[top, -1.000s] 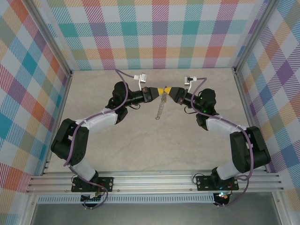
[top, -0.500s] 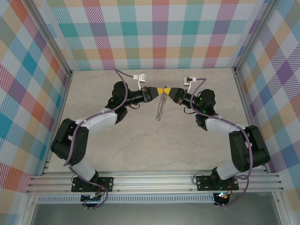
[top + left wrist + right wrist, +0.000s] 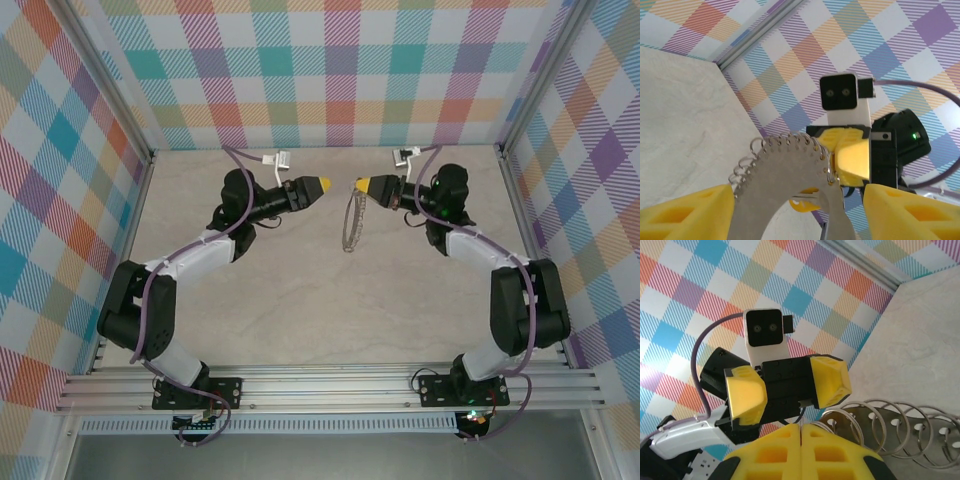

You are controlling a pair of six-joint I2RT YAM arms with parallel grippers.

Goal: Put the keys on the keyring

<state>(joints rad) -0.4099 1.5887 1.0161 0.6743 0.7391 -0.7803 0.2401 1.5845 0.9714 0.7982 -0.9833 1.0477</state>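
The keyring (image 3: 350, 222) is a flat, arched metal plate with several small rings along its edge. It hangs above the table from my right gripper (image 3: 362, 185), which is shut on one end of it. In the right wrist view the pressed-together yellow fingers (image 3: 801, 440) sit beside its rings (image 3: 900, 435). My left gripper (image 3: 322, 184) is open and a short gap to the left, touching nothing. In the left wrist view the keyring's arch (image 3: 785, 170) fills the space between its spread fingers (image 3: 685, 215). Something yellow shows behind the arch.
The pale marble-look table (image 3: 300, 300) lies below both grippers. Plaid walls (image 3: 340, 70) close in the back and both sides, with metal frame posts at the corners. An aluminium rail (image 3: 330, 385) with the arm bases runs along the near edge.
My left gripper has opened, let go and drawn back to the left. The right gripper has stayed about where it was, and the keyring now hangs from it alone.
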